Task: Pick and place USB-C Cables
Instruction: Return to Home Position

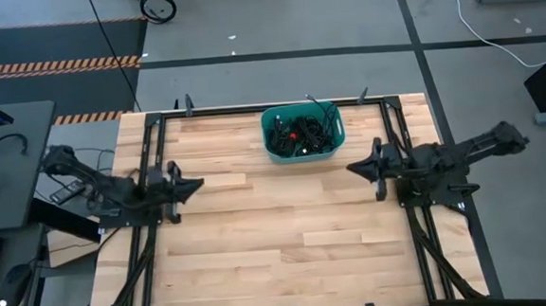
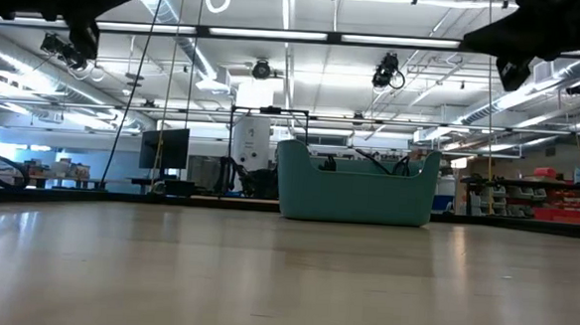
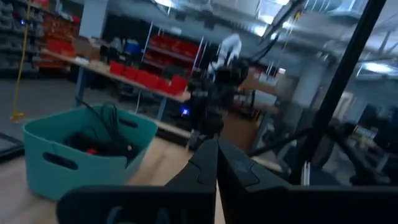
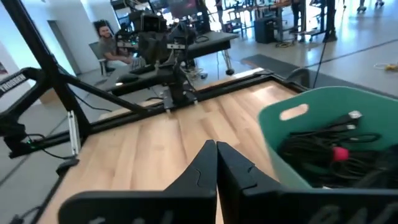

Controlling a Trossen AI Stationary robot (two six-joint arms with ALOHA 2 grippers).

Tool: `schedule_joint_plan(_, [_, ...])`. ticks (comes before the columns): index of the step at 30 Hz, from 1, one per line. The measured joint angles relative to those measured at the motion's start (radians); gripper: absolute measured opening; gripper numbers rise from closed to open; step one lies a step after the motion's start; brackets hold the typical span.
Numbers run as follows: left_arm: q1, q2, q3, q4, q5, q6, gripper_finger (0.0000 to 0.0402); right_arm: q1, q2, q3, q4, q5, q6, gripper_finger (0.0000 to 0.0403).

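The near half of the bench [image 1: 289,256] was bare planks, with nothing between its front edge and the arms. Midway back, the left claw [image 1: 199,184] hung over the left side and the right claw [image 1: 350,169] over the right. They were well apart, tips facing each other across the open middle. Each had its fingers pressed together and held nothing.

Neither claw stood in front of the teal bin [image 1: 304,157], which sat behind and between them at the far edge, its long side running across the bench. The USB-C Cables [image 1: 300,132] lay inside it in one black tangle, so no common direction could be told. A red tie [image 1: 292,133] showed near the middle. A few loops and plug ends rose above the rim, one leaning over the far wall.

Beyond the bench, a white cord [image 1: 494,37] trailed over the grey floor. In the right wrist view a person [image 4: 111,42] sat at a desk.
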Motion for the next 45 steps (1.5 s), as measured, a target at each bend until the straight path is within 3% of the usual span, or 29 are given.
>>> schedule_joint_plan(6, [0.0,-0.22,-0.019,-0.157,-0.008,0.034,0.0003,-0.01,-0.195,-0.005,-0.152,-0.008,-0.056,0.0])
schedule_joint_plan(11, [0.0,-0.306,-0.019,-0.29,-0.008,0.004,0.0006,-0.01,-0.318,-0.109,-0.034,-0.179,-0.159,0.0])
schedule_joint_plan(15, [0.0,-0.32,-0.019,-0.333,-0.008,-0.056,0.0004,-0.021,-0.399,-0.201,0.034,-0.191,-0.185,0.0])
schedule_joint_plan(20, [0.0,-0.32,-0.019,-0.355,-0.009,-0.063,0.0004,-0.076,-0.394,-0.232,0.039,-0.177,-0.211,0.0])
schedule_joint_plan(27, [0.0,-0.321,-0.019,-0.421,-0.015,-0.052,0.0003,-0.204,-0.394,-0.262,-0.005,-0.279,-0.205,0.0])
schedule_joint_plan(35, [0.068,-0.344,-0.019,-0.448,-0.012,0.042,0.0003,-0.334,-0.394,-0.303,0.067,-0.541,-0.144,0.0])
schedule_joint_plan(38, [0.138,-0.355,-0.017,-0.471,0.066,0.064,0.0003,-0.348,-0.394,-0.303,0.107,-0.565,-0.134,0.0002])
schedule_joint_plan(45, [0.421,-0.352,-0.019,-0.488,0.429,0.023,0.0002,-0.349,-0.393,-0.303,0.122,-0.568,-0.129,0.0003])
